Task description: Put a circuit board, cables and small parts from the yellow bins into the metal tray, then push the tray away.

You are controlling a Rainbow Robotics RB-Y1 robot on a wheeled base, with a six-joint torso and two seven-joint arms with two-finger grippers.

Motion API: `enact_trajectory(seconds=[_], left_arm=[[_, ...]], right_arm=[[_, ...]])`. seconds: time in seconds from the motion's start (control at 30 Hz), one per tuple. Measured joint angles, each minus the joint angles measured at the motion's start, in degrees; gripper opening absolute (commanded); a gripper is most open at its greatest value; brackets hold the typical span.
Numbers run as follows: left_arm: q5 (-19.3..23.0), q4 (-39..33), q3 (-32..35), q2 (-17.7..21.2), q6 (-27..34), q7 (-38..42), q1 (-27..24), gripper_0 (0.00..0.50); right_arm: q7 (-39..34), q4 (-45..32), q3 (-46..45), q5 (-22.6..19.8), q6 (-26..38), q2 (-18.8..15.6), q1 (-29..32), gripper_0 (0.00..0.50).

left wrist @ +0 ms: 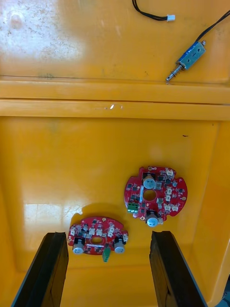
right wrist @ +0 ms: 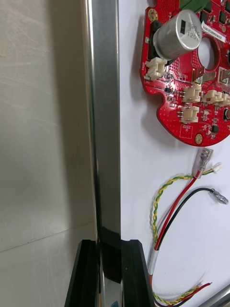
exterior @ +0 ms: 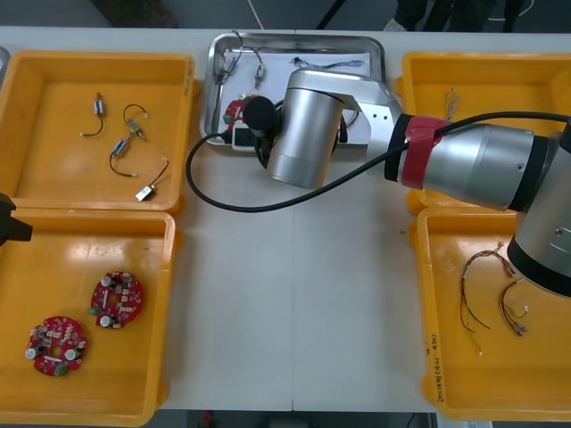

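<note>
The metal tray (exterior: 299, 40) lies at the far middle of the table, white inside. My right gripper (right wrist: 109, 268) is shut on the tray's shiny rim (right wrist: 103, 120), one finger on each side of it. Inside the tray lie a round red circuit board (right wrist: 187, 96), a red and yellow cable (right wrist: 165, 201) and a black cable (right wrist: 191, 196). In the front view my right arm covers the tray's near part, with the board (exterior: 234, 111) peeking out beside it. My left gripper (left wrist: 108, 268) hangs open over the near left yellow bin (exterior: 27, 267).
Two more circuit boards (exterior: 116, 299) (exterior: 57, 345) lie in the near left bin. The far left bin (exterior: 27, 134) holds small metal parts (exterior: 134, 134) on wires. Red and yellow cables (exterior: 491, 294) lie in the near right bin. A black arm cable (exterior: 205, 192) loops over the table.
</note>
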Motion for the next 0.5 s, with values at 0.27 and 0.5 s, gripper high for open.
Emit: enact_trajectory(seconds=[0.27,0.5], left_arm=[[0.0,0.0,0.0,0.0,0.0,0.0,0.0,0.500],[0.0,0.0,0.0,0.0,0.0,0.0,0.0,0.500]], right_arm=[[2.5,1.6,0.0,0.1,-1.6,0.1,0.0,0.000],[2.5,2.3,0.0,0.2,-2.6,0.2,0.0,0.138]])
